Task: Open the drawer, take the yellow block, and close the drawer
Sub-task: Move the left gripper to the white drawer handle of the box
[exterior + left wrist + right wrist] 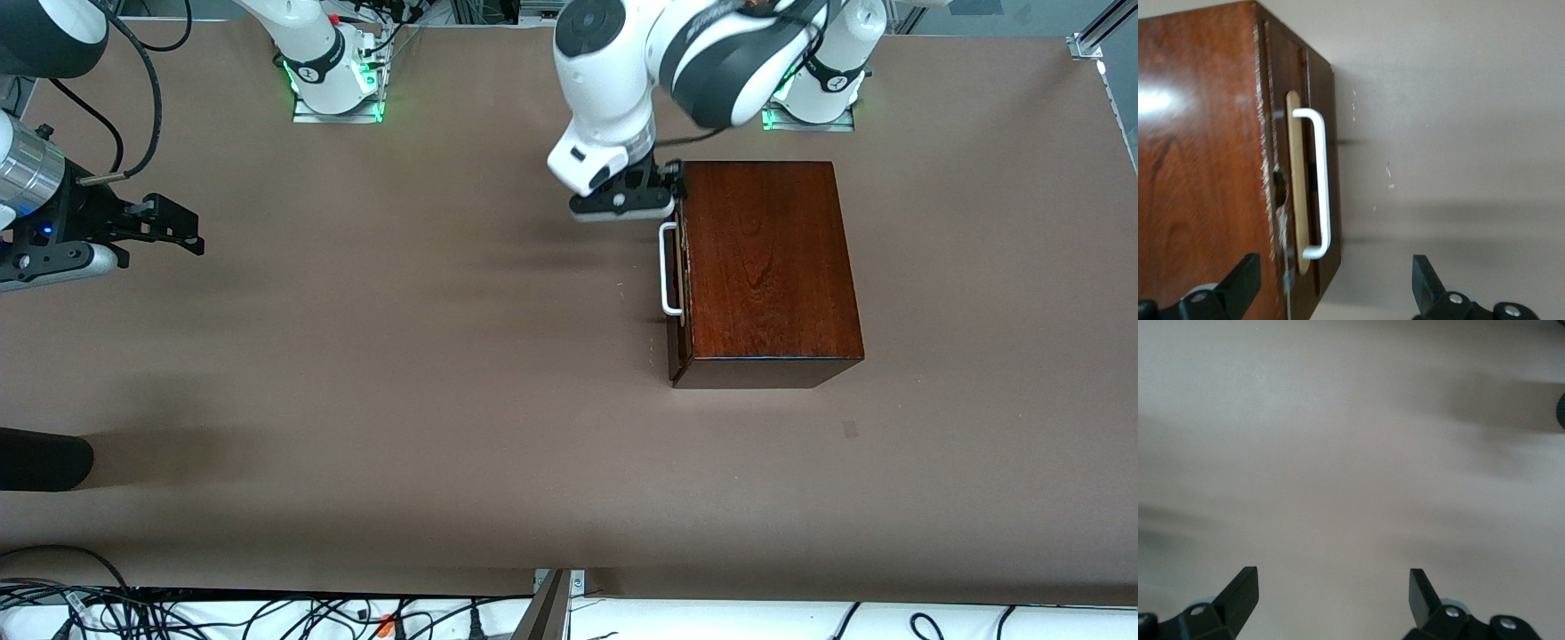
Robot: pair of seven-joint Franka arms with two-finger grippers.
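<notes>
**Operator:** What do you count on the table (427, 373), largest first?

**Guide:** You have one brown table surface, two arms, one wooden box (766, 267), one drawer (680, 276) in that box, and one white handle (669, 269) on the drawer front. Take the box as your reference for all positions.

**Operator:** Where does the box sit, and what state is the drawer in?

**Guide:** The box sits toward the left arm's end of the table, close to that arm's base. Its drawer front faces the right arm's end of the table. You will see the drawer pushed fully in, its front flush with the box. In the left wrist view the handle (1319, 183) stands clear of the drawer front (1298, 180), with nothing gripping it.

**Operator:** And the yellow block?

**Guide:** You cannot see it in any view. With the drawer shut, its position cannot be told.

**Operator:** Report both grippers.

**Guide:** The left gripper (622, 203) hangs in front of the drawer, at the end of the handle nearest the arm bases. Its fingers (1238, 283) are spread wide and hold nothing. The right gripper (164, 227) waits well apart from the box, over bare table at the right arm's end. Its fingers (1241, 590) are likewise spread wide, with nothing between them.
</notes>
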